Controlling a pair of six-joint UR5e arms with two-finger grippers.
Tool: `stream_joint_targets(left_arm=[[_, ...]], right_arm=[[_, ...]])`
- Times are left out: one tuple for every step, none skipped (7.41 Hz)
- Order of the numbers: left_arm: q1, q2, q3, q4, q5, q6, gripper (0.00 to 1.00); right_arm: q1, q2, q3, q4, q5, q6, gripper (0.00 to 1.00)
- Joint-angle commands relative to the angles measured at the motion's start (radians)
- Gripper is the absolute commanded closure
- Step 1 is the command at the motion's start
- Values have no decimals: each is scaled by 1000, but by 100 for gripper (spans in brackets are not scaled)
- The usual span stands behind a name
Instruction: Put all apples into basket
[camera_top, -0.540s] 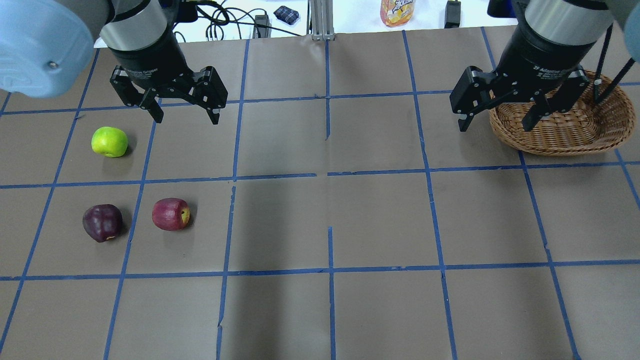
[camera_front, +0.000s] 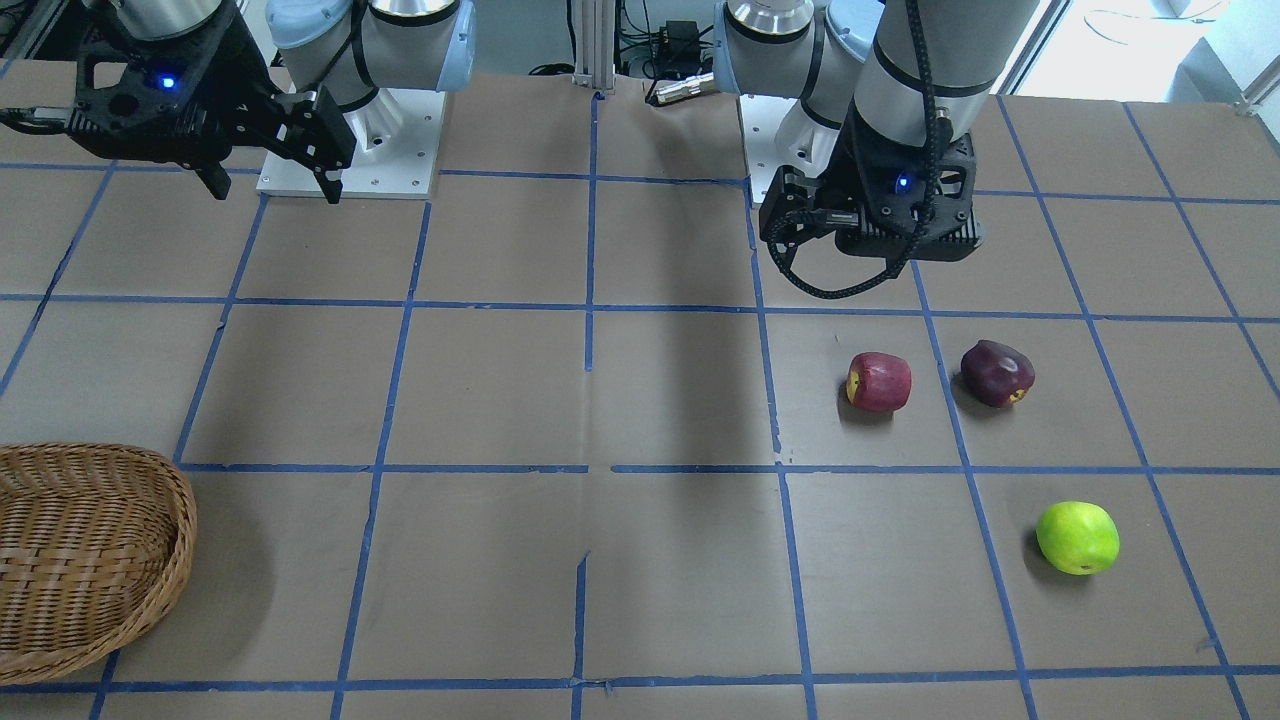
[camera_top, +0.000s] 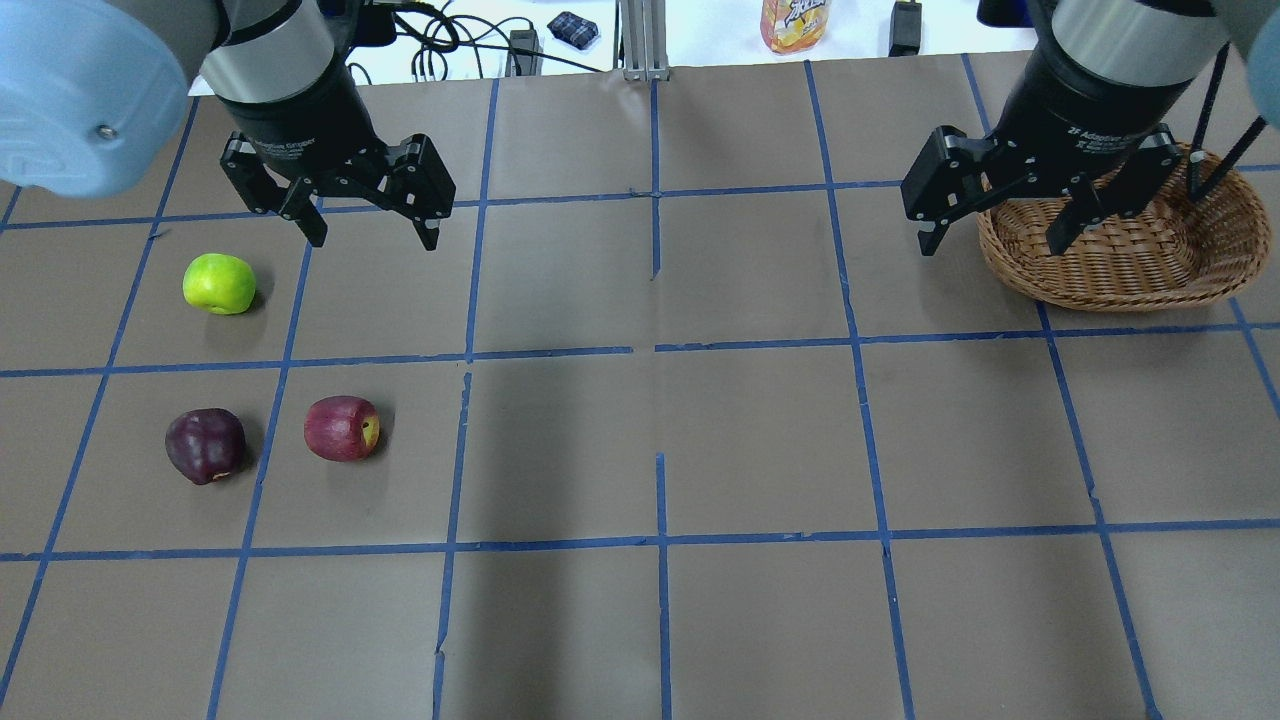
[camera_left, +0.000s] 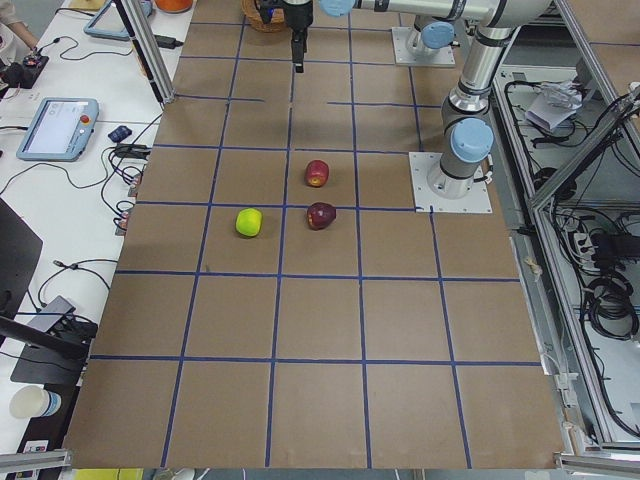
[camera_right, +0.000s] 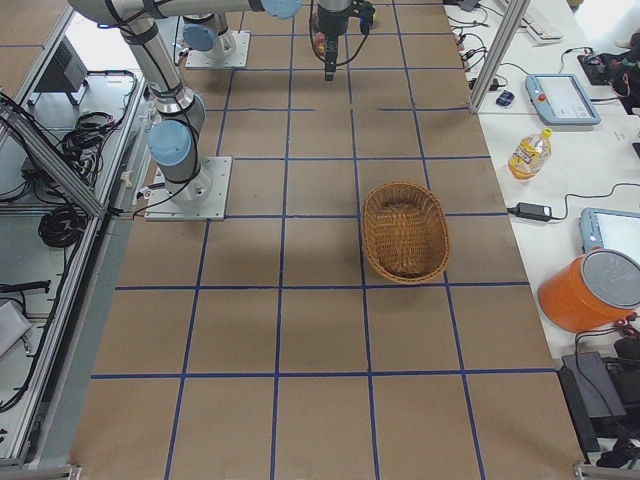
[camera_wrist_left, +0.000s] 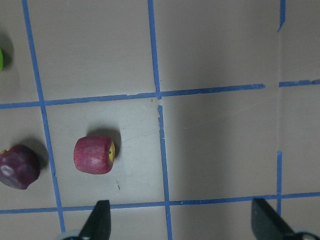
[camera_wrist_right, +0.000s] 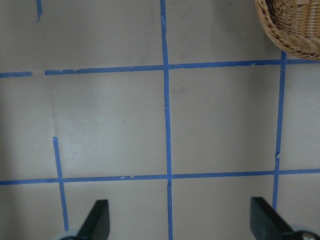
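Observation:
Three apples lie on the table at my left: a lime green one (camera_top: 219, 283), a dark maroon one (camera_top: 205, 445) and a red one with a yellowish end (camera_top: 342, 428). My left gripper (camera_top: 373, 238) hangs open and empty above the table, right of the green apple. The left wrist view shows the red apple (camera_wrist_left: 95, 154) and the maroon apple (camera_wrist_left: 17, 166) to the left of it. The wicker basket (camera_top: 1100, 295) stands at the far right and holds nothing. My right gripper (camera_top: 990, 247) is open and empty, high over the bare table. The basket's edge (camera_wrist_right: 292, 25) shows in the right wrist view.
Beyond the table's far edge are an orange drink bottle (camera_top: 795, 22), cables (camera_top: 440, 40), a small dark object (camera_top: 572, 28) and an aluminium post (camera_top: 640, 40). Blue tape lines divide the brown table top into squares.
My right gripper has not moved. The left gripper, the apples and the basket have not moved.

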Motion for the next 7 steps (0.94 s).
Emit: stream_joint_targets(left_arm=[[56, -44, -23, 28, 4, 105, 0], [106, -56, -56, 42, 2, 191, 0], [198, -78, -123, 109, -5, 245, 0], [247, -114, -226, 210, -7, 250, 0], [248, -133, -327, 314, -3, 246, 0], [252, -141, -409, 435, -4, 255, 0], [252, -153, -452, 468, 4, 255, 0]], right_arm=[[0, 1, 0, -2, 0, -2, 0], [0, 0, 2, 0, -1, -2, 0], [0, 1, 2, -2, -1, -2, 0], [0, 0, 2, 0, -1, -2, 0], [0, 1, 2, 0, -1, -2, 0], [0, 1, 2, 0, -1, -2, 0], [0, 0, 2, 0, -1, -2, 0]])
